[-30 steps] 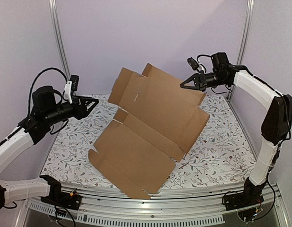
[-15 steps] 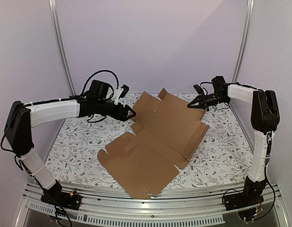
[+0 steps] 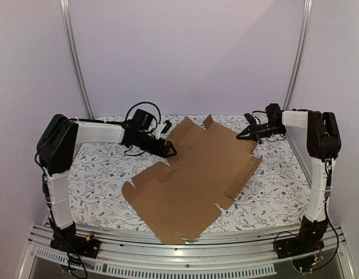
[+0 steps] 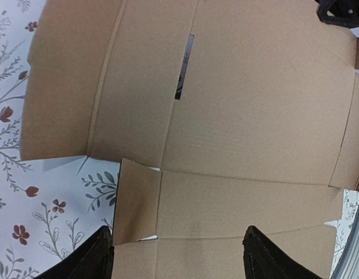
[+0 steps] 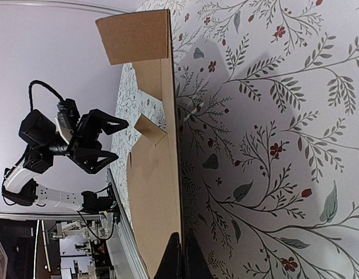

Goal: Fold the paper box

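Left gripper (image 3: 169,150) is hovering wide open over the paper box (image 3: 185,186), while the right gripper (image 3: 239,137) is pinching its far edge.

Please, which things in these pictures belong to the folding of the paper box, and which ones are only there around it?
For the job:
- paper box, lying unfolded
- left hand, open, at its left edge
- right hand, shut on its edge

Not for the job:
- flowered table cover
- metal frame post
- rail at the near edge
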